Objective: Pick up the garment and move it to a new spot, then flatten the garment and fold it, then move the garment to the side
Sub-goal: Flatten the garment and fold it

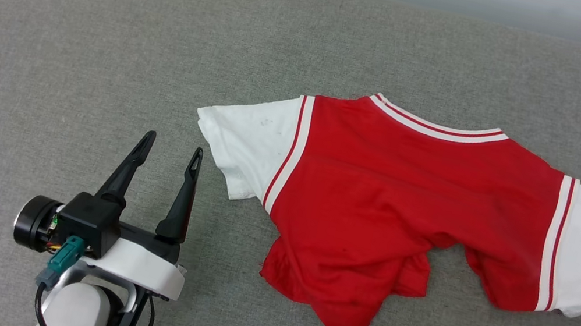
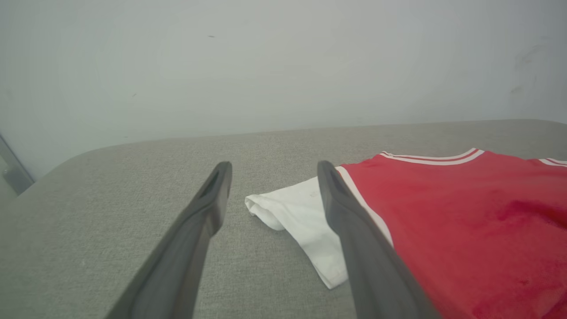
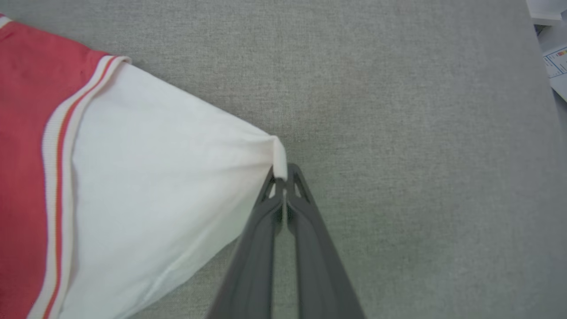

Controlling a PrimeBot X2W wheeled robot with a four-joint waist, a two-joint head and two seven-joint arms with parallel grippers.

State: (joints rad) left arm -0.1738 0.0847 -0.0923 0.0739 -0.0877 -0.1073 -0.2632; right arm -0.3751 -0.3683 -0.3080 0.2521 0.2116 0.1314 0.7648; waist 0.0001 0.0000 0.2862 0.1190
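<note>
Red garment [image 1: 380, 190], white sleeves [image 1: 246, 144], red-white striped collar [image 1: 438, 127], perhaps faint dark specks, grey fabric surface [image 1: 110, 38]

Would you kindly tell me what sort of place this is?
Probably an indoor lab or test room: a wide grey fabric-covered surface, a plain pale wall behind it, and printed papers beyond its edge.

right pincer [image 3: 283, 181] pinching garment [image 3: 146, 177] sleeve tip

The garment [image 1: 407, 206] lies on the padded surface [image 1: 110, 38], just right of the left gripper [image 1: 174, 142].
</note>
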